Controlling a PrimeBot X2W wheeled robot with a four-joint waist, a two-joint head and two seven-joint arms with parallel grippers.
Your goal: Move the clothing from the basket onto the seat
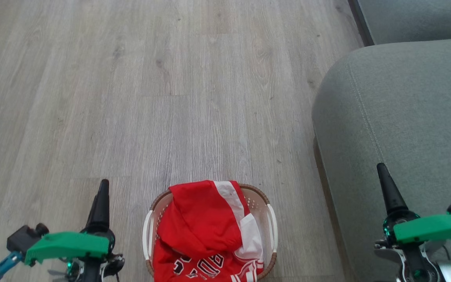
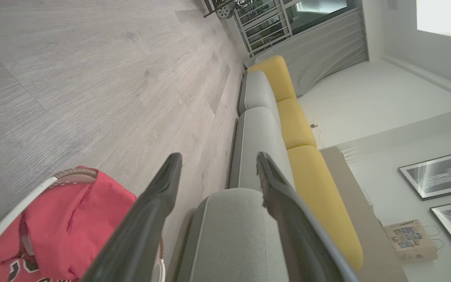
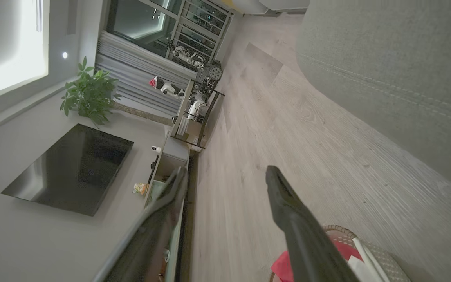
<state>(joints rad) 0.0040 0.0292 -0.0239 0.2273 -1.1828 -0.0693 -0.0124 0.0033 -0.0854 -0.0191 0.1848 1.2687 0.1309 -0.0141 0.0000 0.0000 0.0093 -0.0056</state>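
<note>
Left gripper [image 2: 218, 156] and right gripper [image 3: 226, 171] gape empty; clothing [image 1: 206, 231] hides the frame-cropped basket [image 1: 257, 194] interior.

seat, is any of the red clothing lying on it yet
No, in the head view the red clothing is heaped in the basket, with none of it on the seat.
</note>
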